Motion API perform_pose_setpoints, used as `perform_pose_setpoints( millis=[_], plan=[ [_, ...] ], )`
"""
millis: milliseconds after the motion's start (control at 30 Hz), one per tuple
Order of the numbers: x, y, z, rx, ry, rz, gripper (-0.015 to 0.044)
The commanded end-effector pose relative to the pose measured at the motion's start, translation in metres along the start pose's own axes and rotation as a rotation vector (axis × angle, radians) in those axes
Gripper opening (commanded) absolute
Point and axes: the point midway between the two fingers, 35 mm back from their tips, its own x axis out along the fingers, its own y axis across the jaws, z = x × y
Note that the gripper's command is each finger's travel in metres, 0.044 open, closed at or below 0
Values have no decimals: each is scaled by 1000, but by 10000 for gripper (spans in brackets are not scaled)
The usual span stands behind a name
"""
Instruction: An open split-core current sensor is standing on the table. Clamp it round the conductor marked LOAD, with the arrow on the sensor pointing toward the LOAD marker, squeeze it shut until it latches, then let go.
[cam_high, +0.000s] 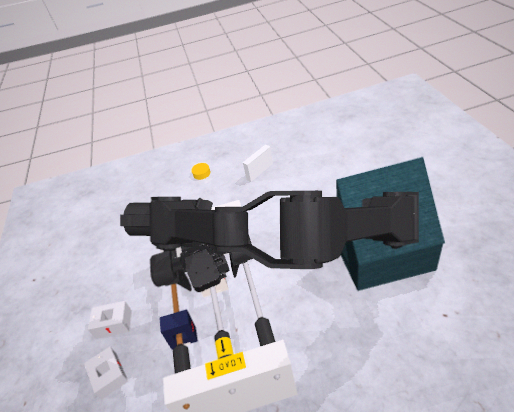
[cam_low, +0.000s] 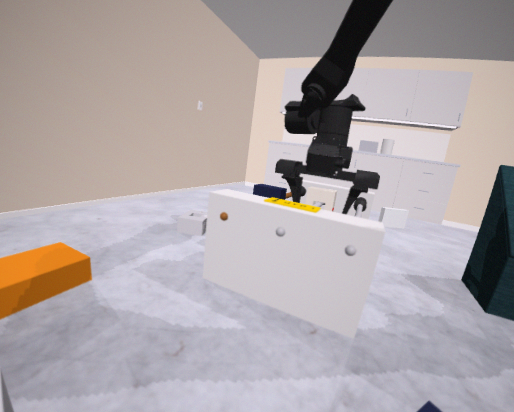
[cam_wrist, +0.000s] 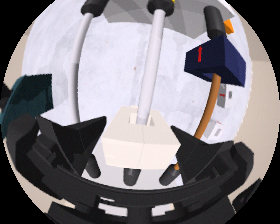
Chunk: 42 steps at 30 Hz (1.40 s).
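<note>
The cream sensor (cam_high: 221, 286) (cam_low: 321, 194) (cam_wrist: 141, 150) sits round the middle conductor (cam_high: 216, 307) (cam_wrist: 152, 65). Its halves meet at a thin seam in the wrist view; whether the latch has caught cannot be seen. Its arrow is not readable. The yellow LOAD marker (cam_high: 225, 366) (cam_low: 292, 204) lies on the white terminal block (cam_high: 260, 382) (cam_low: 290, 265) at that conductor's end. My gripper (cam_low: 322, 205) (cam_wrist: 139, 123) is open, one finger on each side of the sensor, with gaps in the wrist view. The arm partly hides the sensor in the top view.
A dark blue block (cam_high: 175, 327) (cam_wrist: 215, 60) sits round the copper conductor beside the sensor. A bare grey conductor (cam_high: 254, 290) (cam_wrist: 76, 65) runs on the other side. Two pale square rings (cam_high: 122, 317) (cam_high: 95, 375), a teal block (cam_high: 400, 270) and an orange block (cam_low: 45, 270) stand farther out.
</note>
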Motion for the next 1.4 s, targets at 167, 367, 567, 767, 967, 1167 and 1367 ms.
perform_pose_setpoints(
  millis=[167,367,567,767,967,1167,1367],
  plan=[
    [-44,-4,-3,-1,7,-3,440],
    [-109,1,-2,-3,4,-4,440],
    [-109,1,-2,-3,4,-4,440],
    [-109,1,-2,-3,4,-4,440],
    [-109,1,-2,-3,4,-4,440],
    [-109,1,-2,-3,4,-4,440],
    [-109,1,-2,-3,4,-4,440]
  ],
)
